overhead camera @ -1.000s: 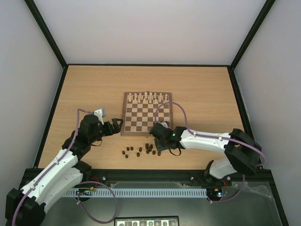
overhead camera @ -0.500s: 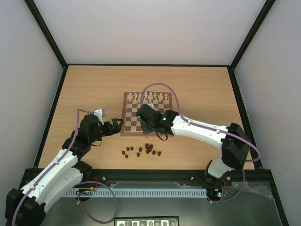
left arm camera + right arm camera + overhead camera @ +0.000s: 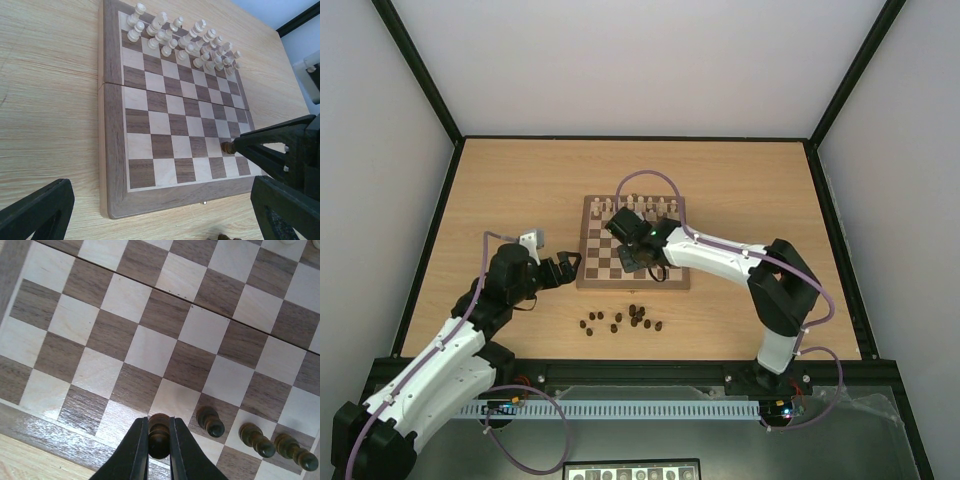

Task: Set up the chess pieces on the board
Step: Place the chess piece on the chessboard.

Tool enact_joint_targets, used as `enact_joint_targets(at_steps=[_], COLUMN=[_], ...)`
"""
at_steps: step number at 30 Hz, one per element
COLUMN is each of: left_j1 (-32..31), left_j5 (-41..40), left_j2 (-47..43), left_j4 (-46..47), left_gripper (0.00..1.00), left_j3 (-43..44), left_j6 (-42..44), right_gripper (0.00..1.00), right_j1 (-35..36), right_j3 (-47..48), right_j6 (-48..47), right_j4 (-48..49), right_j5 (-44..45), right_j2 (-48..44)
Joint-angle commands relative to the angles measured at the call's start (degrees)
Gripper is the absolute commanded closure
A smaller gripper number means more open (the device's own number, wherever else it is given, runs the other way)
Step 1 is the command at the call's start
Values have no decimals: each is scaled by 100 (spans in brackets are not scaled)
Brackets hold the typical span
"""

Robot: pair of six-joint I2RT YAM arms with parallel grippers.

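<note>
The board (image 3: 600, 262) lies mid-table. My right gripper (image 3: 633, 259) hangs over its near rows, shut on a dark brown pawn (image 3: 159, 434) just above a near-row square. Three dark pieces (image 3: 254, 437) stand on the board to its right. In the left wrist view the held pawn (image 3: 228, 147) shows at the tip of the right gripper over the board (image 3: 115, 165). Several loose dark chess pieces (image 3: 622, 320) lie on the table in front of the board. My left gripper (image 3: 567, 266) is open and empty beside the board's left near corner.
Cream-white pieces (image 3: 635, 207) fill the board's far two rows, and show in the left wrist view (image 3: 185, 37). The right arm's cable (image 3: 650, 178) loops over the board. Black frame rails border the table.
My right gripper has moved from the loose pile up and left over the board's near rows, carrying a dark pawn. The left arm has not moved.
</note>
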Motion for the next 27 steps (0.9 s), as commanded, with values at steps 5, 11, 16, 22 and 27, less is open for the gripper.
enact_joint_targets(at_steps=[5, 11, 16, 22, 27], left_j1=[-27, -20, -26, -24, -26], left_j5=[-34, -35, -50, -57, -70], left_j2=[1, 54, 72, 86, 85], left_j4=[-9, 21, 41, 38, 29], left_gripper=[0, 0, 0, 1, 0], left_j3=[-34, -28, -33, -34, -26], left_j6=[-18, -14, -10, -10, -14], right_gripper=[94, 94, 93, 92, 87], right_j1=[-131, -213, -269, -295, -295], right_j3=[121, 82, 47, 45, 62], right_j6=[-166, -202, -224, -257, -255], right_j4=[-66, 14, 71, 94, 99], right_j5=[-123, -112, -121, -168, -200], right_j2=[323, 460, 498, 558, 564])
